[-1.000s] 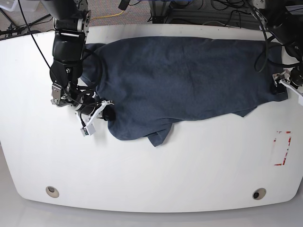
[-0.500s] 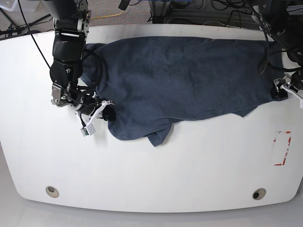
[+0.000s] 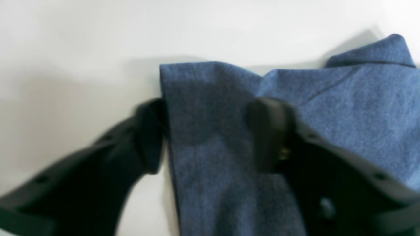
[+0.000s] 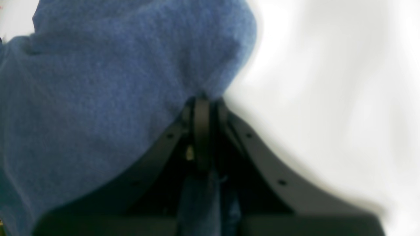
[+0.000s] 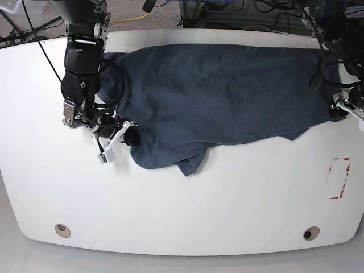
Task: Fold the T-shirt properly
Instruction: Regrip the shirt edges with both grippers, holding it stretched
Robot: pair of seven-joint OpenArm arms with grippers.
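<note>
Left wrist view: the left gripper (image 3: 210, 134) is spread wide, its two black fingers (image 3: 149, 134) straddling a corner of the blue T-shirt (image 3: 344, 108); one finger sits on the bare white worktop (image 3: 82, 49), the other over the cloth (a seam runs toward 2 o'clock).

Right wrist view: the right gripper (image 4: 201, 131) is pressed together, pinching a fold of the T-shirt (image 4: 115, 82), which bulges toward 11 o'clock; blurred white worktop (image 4: 328, 82) fills the 3 o'clock side.

Base view: the T-shirt (image 5: 216, 96) lies spread across the far half of the glossy white worktop (image 5: 187, 216), its hem rumpled near the centre. Red-and-white tape (image 5: 339, 178) marks the 3 o'clock edge. Beyond the far edge, at 12 o'clock, lie cables (image 5: 250, 8) and carpet.
</note>
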